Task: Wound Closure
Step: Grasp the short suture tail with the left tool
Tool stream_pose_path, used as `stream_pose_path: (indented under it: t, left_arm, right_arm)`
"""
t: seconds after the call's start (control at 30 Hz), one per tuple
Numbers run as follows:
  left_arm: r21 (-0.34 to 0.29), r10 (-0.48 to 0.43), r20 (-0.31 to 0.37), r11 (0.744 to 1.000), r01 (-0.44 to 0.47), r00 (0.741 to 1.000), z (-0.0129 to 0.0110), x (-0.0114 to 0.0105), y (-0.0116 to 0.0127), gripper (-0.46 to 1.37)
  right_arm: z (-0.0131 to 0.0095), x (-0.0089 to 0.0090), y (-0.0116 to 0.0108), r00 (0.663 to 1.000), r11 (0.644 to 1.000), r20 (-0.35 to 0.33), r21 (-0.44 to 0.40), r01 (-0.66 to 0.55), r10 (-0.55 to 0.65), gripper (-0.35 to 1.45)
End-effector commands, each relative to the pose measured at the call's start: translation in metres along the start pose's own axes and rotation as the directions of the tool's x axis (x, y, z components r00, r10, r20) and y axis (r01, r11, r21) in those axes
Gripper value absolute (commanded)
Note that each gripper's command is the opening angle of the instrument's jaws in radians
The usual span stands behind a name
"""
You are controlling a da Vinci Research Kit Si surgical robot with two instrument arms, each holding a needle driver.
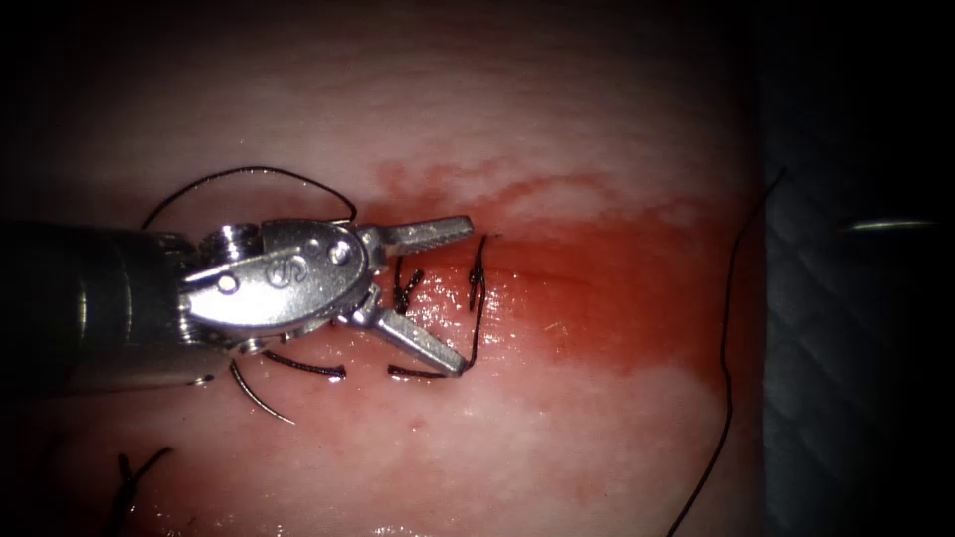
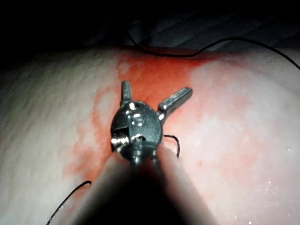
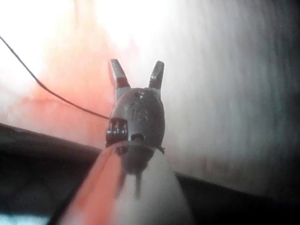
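My left tool [image 1: 464, 296] reaches in from the left over the tissue [image 1: 557, 438], its jaws open wide and holding nothing. They straddle a dark knotted stitch [image 1: 406, 288] on the red, wet cut [image 1: 557, 288]. A second stitch [image 1: 477, 283] stands just beyond the jaws, and its thread runs down past the lower jaw's tip. The left wrist view shows the same tool [image 2: 157, 87] open above the red fluid. My right tool [image 3: 137, 63] hangs open and empty over pale tissue, with a thread [image 3: 51, 91] passing beside it. I cannot make out the needle for certain.
A long thread [image 1: 726, 328] trails down the tissue's right edge. Cut thread ends [image 1: 303, 366] lie below the left tool, and a loop [image 1: 249, 171] arcs above it. A thin bright metal sliver [image 1: 885, 225] against the dark cloth [image 1: 856, 398] at the right is part of my right tool.
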Motion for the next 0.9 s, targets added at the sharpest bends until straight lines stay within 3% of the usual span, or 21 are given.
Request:
stream_pose_path:
  t: [0.03,0.13,0.23,0.33,0.67,0.9]
  left_arm:
    - [0.011,0.006,0.002,1.0,-0.006,1.0,-0.0005,-0.0001,0.0,0.87]
    - [0.038,0.033,0.005,0.999,-0.033,0.999,-0.0021,-0.0009,0.0,0.89]
    - [0.055,0.046,0.015,0.997,-0.047,0.999,-0.0031,-0.0016,0.0002,0.87]
    - [0.071,0.057,0.053,0.996,-0.061,0.997,-0.0039,-0.0029,0.0005,0.73]
    - [0.103,0.082,0.216,0.989,-0.106,0.973,-0.0007,-0.0078,0.0007,0.77]
    - [0.094,0.088,0.22,0.989,-0.111,0.972,0.0002,-0.0087,0.0008,0.77]
  right_arm:
    - [0.0004,0.0002,-0.0001,1.0,1.0,-0.007,0.015,-0.002,0.002,0.97]
    - [0.002,0.0008,-0.0006,0.999,0.999,-0.025,0.046,-0.018,0.02,0.82]
    - [0.003,0.001,-0.0007,0.999,0.998,-0.031,0.061,-0.022,0.024,0.82]
    - [0.0044,0.0008,-0.0014,0.999,0.995,-0.034,0.1,-0.024,0.027,0.88]
    - [0.0056,-0.0004,-0.0048,1.0,0.985,-0.012,0.172,-0.003,0.006,1.03]
    - [0.0056,-0.0001,-0.0051,1.0,0.985,-0.013,0.175,-0.004,0.006,1.03]
